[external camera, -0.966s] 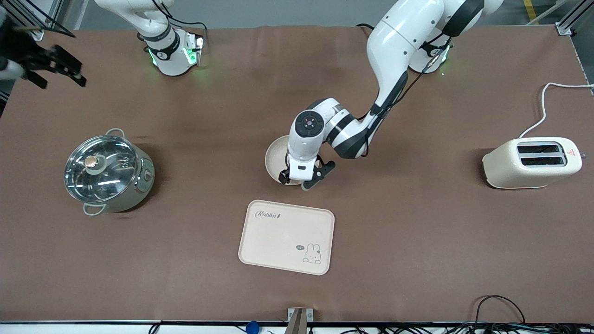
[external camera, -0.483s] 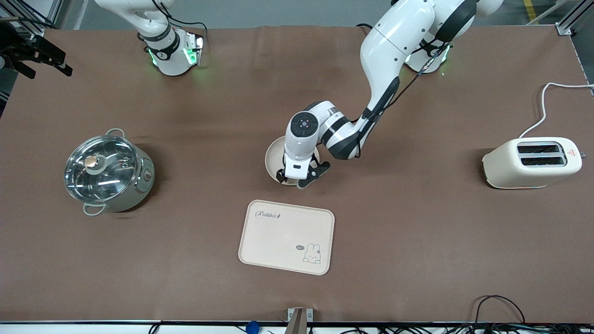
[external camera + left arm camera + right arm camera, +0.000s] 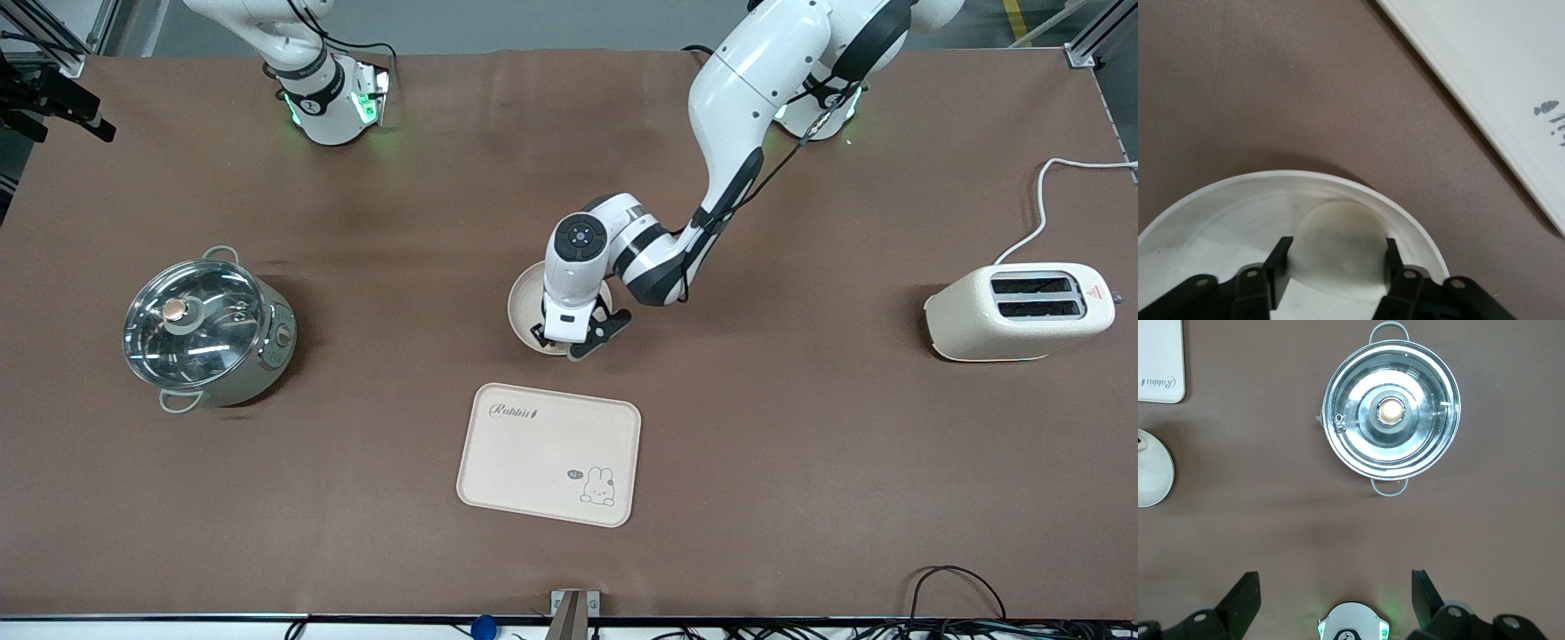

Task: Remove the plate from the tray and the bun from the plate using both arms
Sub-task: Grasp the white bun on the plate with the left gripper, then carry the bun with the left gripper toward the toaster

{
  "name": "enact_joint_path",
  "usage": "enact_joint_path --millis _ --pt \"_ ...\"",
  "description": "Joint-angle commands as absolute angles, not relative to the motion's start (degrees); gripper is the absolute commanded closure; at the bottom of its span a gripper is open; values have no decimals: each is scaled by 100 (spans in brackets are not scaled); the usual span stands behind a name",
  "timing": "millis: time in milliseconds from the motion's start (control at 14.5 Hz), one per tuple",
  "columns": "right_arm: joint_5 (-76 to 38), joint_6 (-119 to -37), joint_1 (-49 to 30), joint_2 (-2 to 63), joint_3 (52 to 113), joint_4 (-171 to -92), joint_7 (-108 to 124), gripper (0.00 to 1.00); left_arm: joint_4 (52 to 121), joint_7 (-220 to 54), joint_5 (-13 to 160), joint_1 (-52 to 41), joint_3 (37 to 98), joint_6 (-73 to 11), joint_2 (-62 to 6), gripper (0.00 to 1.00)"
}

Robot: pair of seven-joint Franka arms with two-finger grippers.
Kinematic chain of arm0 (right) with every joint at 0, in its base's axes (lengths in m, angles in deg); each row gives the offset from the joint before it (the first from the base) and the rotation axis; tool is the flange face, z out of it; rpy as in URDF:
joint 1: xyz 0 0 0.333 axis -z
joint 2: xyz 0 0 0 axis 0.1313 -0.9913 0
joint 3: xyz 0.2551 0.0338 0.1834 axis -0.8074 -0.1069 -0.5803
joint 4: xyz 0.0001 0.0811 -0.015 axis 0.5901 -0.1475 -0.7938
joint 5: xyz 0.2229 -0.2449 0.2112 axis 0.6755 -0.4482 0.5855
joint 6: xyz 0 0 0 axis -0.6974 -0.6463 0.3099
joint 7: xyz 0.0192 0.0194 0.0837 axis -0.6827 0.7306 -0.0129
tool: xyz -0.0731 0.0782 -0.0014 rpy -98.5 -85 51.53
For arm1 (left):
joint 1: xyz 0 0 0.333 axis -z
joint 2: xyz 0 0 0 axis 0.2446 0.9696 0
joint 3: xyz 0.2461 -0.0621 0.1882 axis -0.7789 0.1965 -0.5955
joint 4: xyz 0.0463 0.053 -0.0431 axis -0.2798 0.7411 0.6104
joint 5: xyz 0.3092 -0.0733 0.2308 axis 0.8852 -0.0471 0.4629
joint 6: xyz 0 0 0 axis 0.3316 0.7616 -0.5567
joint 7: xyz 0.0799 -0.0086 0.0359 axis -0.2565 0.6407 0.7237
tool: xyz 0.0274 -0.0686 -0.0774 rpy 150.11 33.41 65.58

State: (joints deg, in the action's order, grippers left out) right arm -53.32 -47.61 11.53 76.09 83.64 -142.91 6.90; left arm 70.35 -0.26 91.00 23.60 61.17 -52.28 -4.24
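Note:
The round cream plate (image 3: 524,307) lies mid-table, farther from the front camera than the rabbit tray (image 3: 549,453). My left gripper (image 3: 576,342) is down in the plate, and the arm hides most of it in the front view. In the left wrist view the pale half-round bun (image 3: 1338,243) lies in the plate (image 3: 1358,191) near its rim. My left gripper (image 3: 1336,261) has a finger pressed on each side of the bun. My right gripper (image 3: 58,120) hangs open and empty, high over the table edge at the right arm's end; it also shows in the right wrist view (image 3: 1335,587).
A steel pot with a glass lid (image 3: 204,324) stands toward the right arm's end, also in the right wrist view (image 3: 1391,413). A cream toaster (image 3: 1018,311) with a white cord stands toward the left arm's end. The tray's corner (image 3: 1511,87) lies close to the plate.
My left gripper has come down into the plate and its fingers have drawn in onto the bun. My right gripper has moved out toward the table edge at its own end.

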Motion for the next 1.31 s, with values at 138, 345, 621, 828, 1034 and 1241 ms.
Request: enact_joint_path --millis 138,345,621,828,1034,1241 --pt "-5535 -4819 1044 7360 8323 -14144 766 0 6980 77 9236 2408 6061 -5201 -581 47" --pt "-5562 -4811 1010 7255 8323 -13907 784 0 6953 68 9236 2329 6052 -5123 -783 47" --pt "-5588 -4837 921 7132 8165 -13783 1109 0 6971 -264 9358 1681 5929 -4552 -1327 44" --pt "-5606 -4838 904 6842 8068 -13520 1126 0 7023 -801 9446 1013 5938 -4033 -1416 44" --pt "-5614 -4855 895 6316 8077 -12986 1118 0 7321 -1151 9464 292 5929 -3918 -1390 44" --pt "-5615 -4863 965 5963 8103 -12483 1117 0 7674 -1417 9464 -201 5929 -3918 -1381 43"
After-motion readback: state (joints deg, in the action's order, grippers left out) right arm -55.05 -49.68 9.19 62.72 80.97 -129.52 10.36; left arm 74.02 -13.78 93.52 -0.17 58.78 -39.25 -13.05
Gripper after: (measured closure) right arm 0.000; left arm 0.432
